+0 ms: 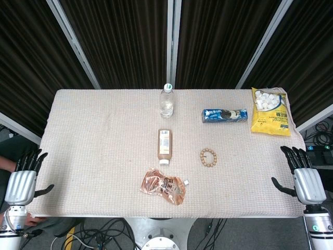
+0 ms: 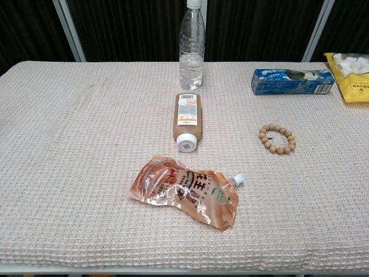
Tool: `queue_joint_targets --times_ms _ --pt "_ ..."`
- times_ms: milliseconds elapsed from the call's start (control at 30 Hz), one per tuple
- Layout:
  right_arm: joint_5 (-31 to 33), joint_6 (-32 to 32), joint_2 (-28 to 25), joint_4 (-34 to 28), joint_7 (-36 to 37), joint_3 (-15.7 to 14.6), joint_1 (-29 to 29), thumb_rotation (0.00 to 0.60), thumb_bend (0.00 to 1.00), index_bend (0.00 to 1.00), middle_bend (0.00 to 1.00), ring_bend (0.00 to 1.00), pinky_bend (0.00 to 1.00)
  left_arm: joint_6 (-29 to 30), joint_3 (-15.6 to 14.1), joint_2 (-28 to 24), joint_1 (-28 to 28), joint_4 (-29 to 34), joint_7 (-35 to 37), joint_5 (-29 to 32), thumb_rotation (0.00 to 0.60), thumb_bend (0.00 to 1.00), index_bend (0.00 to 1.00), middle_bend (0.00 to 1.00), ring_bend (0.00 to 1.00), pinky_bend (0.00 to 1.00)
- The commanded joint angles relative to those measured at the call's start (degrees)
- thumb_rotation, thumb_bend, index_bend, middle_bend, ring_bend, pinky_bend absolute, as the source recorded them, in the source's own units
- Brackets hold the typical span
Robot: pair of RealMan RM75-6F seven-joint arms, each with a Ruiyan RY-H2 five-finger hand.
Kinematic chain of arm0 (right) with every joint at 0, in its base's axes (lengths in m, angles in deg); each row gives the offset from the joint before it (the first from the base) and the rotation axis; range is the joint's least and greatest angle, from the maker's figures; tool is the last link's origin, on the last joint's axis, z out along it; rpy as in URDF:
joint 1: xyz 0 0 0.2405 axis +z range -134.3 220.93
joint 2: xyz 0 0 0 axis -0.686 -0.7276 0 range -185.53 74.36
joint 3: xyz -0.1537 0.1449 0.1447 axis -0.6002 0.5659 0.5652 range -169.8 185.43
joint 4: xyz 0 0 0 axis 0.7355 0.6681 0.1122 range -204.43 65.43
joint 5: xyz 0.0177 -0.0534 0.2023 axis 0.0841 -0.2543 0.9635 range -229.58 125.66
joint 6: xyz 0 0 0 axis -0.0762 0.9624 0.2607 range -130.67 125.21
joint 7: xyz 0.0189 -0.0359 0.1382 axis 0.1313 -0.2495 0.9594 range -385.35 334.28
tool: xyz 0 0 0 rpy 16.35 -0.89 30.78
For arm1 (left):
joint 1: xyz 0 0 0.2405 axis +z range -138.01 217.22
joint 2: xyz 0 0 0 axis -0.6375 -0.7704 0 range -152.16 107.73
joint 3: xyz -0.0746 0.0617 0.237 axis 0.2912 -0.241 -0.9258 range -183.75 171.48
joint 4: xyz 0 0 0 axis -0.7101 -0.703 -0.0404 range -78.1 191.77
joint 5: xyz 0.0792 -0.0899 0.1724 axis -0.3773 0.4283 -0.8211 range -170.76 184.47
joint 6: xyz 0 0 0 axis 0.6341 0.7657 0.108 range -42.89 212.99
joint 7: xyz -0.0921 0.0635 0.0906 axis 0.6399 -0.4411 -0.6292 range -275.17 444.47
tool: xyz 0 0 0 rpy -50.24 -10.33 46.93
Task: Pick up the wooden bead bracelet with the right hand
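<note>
Bracelet (image 1: 208,157) lies flat on the tabletop (image 1: 93,156), right of the brown bottle (image 1: 164,144). Right hand (image 1: 306,179) waits well apart at the edge, fingers spread, holding nothing; left hand (image 1: 22,179) likewise.

In the chest view the water bottle (image 2: 191,43) loses its cap top at the twelve o'clock edge, and the yellow bag (image 2: 350,75) is cut off at three o'clock. Neither hand shows there. In the head view the left hand (image 1: 22,182) and right hand (image 1: 304,179) have wrists running off the six o'clock edge. Print on the blue packet (image 2: 292,81) is too small to read.
</note>
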Motion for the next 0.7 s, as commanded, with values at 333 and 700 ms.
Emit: queue_joint_targets --times_ms 333,700 --pt "-0.97 0.72 -0.40 -0.27 0.35 -0.45 -0.34 0.542 0.19 0.00 0.09 0.00 0.00 0.78 -0.23 -0.05 0.35 0.20 0.14 -0.34 0.600 0.00 0.13 0.06 0.00 0.00" --pt "-3.04 -15.18 3.69 0.48 -4.65 0.21 10.96 0.597 0.19 0.22 0.31 0.00 0.00 0.55 -0.47 -0.24 0.61 0.59 0.15 0.09 0.600 0.00 0.13 0.06 0.00 0.00"
